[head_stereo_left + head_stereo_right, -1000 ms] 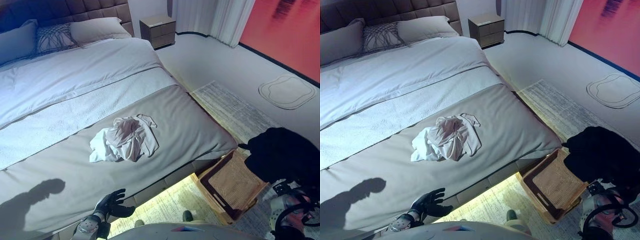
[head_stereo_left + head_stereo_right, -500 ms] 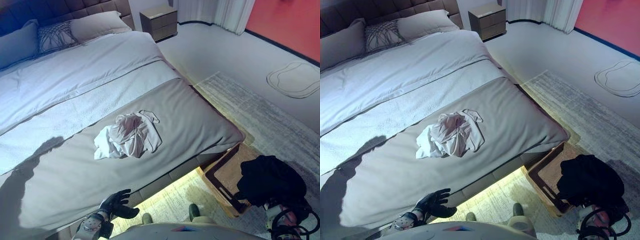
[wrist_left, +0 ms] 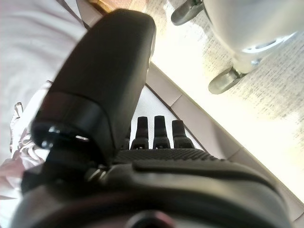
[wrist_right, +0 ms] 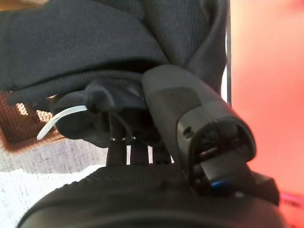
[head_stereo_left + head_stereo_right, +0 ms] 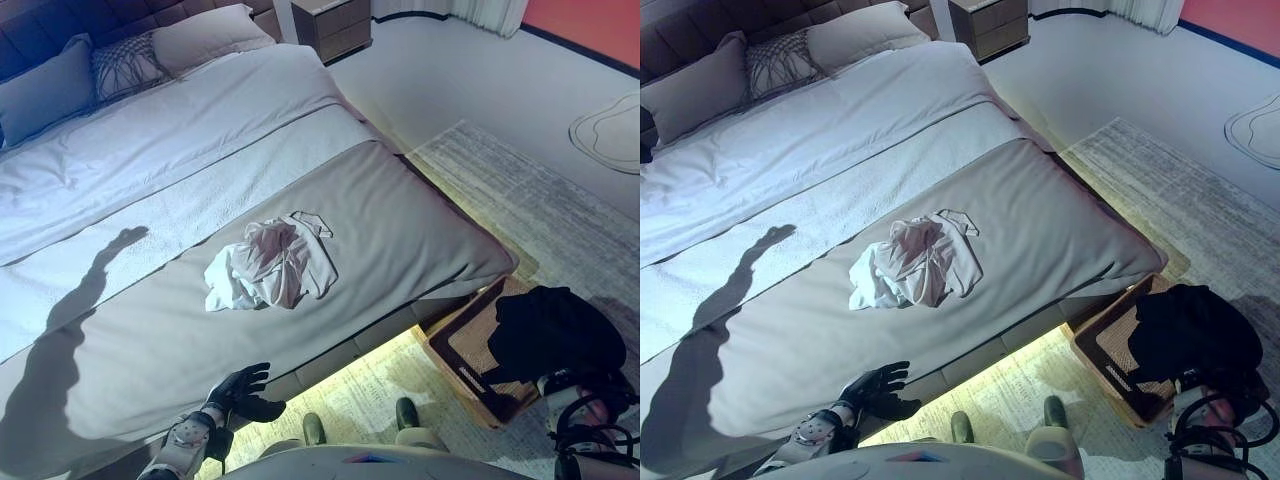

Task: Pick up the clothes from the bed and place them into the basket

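Right hand (image 4: pixel 142 156) fingers curled into a black garment (image 5: pixel 550 330); its own wrist view shows dark cloth bunched round the fingers and thumb, with a white tag loop sticking out. The garment hangs just above the wicker basket (image 5: pixel 470 365) on the floor by the bed's foot corner, covering part of it; cannot tell whether the cloth touches the rim.

Left hand (image 5: pixel 243 392) empty, fingers straight and slightly spread, held low by the bed's (image 5: pixel 400 220) near edge. Crumpled white clothes (image 5: pixel 270 265) lie mid-bed on the grey cover, well apart from both hands.

The head views show the whole layout: bed, pillows (image 5: pixel 150 55) at the headboard, nightstand (image 5: pixel 335 20), pale rug (image 5: pixel 520 200) on the floor. The right wrist view alone shows the grasp and basket weave up close; the left wrist view shows only straight fingers against the bed's side, white cloth at the edge.

No writing readable anywhere
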Tool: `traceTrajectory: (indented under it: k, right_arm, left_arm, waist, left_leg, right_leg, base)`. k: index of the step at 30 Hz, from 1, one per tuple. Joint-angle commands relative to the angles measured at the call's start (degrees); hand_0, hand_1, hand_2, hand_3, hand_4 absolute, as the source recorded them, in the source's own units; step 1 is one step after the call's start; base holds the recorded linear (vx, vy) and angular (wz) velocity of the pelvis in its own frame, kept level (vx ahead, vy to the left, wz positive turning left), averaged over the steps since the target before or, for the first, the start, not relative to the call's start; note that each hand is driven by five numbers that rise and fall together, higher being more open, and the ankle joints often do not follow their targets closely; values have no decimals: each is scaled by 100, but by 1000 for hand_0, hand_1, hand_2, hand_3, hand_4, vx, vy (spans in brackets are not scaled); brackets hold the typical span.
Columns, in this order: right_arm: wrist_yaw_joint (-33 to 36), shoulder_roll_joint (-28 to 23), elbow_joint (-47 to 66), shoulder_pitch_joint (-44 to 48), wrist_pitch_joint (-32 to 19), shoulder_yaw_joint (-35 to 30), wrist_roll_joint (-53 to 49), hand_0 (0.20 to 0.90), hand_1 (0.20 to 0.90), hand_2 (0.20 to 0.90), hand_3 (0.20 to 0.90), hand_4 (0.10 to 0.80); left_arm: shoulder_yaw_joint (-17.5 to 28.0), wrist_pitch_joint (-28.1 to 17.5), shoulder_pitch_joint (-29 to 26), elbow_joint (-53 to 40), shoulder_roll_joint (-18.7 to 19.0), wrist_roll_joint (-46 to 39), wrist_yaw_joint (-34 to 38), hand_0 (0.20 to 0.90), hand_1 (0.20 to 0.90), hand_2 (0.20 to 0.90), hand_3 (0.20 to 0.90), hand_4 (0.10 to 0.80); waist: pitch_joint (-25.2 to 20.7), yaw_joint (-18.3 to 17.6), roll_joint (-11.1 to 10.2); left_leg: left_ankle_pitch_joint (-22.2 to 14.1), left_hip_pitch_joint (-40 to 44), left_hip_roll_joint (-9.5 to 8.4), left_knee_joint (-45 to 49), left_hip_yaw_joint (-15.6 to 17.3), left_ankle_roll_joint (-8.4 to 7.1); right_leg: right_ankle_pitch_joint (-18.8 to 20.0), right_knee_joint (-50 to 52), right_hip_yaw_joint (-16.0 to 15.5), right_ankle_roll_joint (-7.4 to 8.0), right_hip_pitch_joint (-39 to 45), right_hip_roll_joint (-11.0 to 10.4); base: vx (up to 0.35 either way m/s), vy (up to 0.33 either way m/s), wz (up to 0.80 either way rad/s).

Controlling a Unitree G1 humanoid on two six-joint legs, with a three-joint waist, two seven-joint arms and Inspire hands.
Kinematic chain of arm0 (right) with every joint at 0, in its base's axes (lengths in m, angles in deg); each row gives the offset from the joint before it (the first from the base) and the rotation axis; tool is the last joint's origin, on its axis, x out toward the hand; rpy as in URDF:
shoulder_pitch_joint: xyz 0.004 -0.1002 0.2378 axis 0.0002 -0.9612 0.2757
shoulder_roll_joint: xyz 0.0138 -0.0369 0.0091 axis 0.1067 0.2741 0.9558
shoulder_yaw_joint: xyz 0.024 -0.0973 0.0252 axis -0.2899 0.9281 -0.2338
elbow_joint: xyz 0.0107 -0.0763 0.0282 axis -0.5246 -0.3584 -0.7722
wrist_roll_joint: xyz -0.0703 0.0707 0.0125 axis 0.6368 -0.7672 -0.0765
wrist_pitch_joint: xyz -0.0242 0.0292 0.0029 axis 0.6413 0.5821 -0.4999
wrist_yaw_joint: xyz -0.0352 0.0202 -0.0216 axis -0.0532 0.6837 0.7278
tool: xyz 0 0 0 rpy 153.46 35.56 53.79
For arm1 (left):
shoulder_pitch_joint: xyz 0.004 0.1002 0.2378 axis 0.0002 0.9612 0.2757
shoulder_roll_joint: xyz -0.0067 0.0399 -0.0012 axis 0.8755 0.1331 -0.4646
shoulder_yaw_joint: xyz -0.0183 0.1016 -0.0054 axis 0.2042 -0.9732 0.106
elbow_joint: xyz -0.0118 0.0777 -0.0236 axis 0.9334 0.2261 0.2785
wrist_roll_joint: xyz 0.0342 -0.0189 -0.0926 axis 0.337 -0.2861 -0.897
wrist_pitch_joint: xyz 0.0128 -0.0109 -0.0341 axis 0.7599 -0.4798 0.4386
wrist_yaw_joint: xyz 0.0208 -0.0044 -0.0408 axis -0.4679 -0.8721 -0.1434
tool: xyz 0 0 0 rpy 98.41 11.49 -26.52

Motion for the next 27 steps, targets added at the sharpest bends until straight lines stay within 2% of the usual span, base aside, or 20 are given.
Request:
traceTrajectory:
  k: [1, 7, 15, 21, 27]
  right_arm:
    - [-136, -576, 9, 437, -344, 44, 96, 900, 900, 900, 900, 800]
    - [-273, -454, -100, 344, -326, 41, 87, 900, 900, 900, 900, 800]
    - [-466, 185, -175, 70, -357, 359, 121, 900, 900, 900, 900, 800]
    - [-836, 642, 15, -73, -461, 1028, 796, 900, 900, 900, 900, 800]
    - [-1113, 618, 716, -159, -368, 1797, 2075, 900, 900, 900, 900, 800]
  left_arm:
    - [-83, -392, -272, -71, 166, -308, 34, 900, 900, 900, 900, 800]
    - [-48, -462, -249, 20, 124, -283, -5, 900, 900, 900, 900, 800]
    - [1, -457, -182, 54, 116, -152, 41, 900, 900, 900, 900, 800]
    - [115, -453, -110, 131, 64, -40, 108, 900, 900, 900, 900, 800]
    - [332, -511, 27, 289, 71, 61, 282, 900, 900, 900, 900, 800]
  waist:
    - [-89, 49, -274]
    - [-142, 56, -314]
    - [-230, 112, -467]
    - [-303, 176, -621]
    - [-350, 249, -755]
  left_leg:
    - [-176, -112, 350, 42, -279, -248]
    - [-184, -90, 374, 44, -262, -258]
    - [-201, -27, 426, 52, -272, -232]
    - [-212, 61, 454, 41, -283, -202]
    - [-200, 168, 504, 63, -319, -202]
  right_leg:
    - [365, 54, -204, 314, -228, -529]
    - [350, 54, -227, 313, -205, -534]
    - [341, 54, -254, 290, -120, -486]
    - [320, 54, -251, 248, -7, -427]
    - [233, 69, -277, 156, 161, -327]
  base:
    - [15, 23, -3]
    - [0, 0, 0]
    - [15, -10, 0]
    - [39, -17, 0]
    - [52, -33, 3]
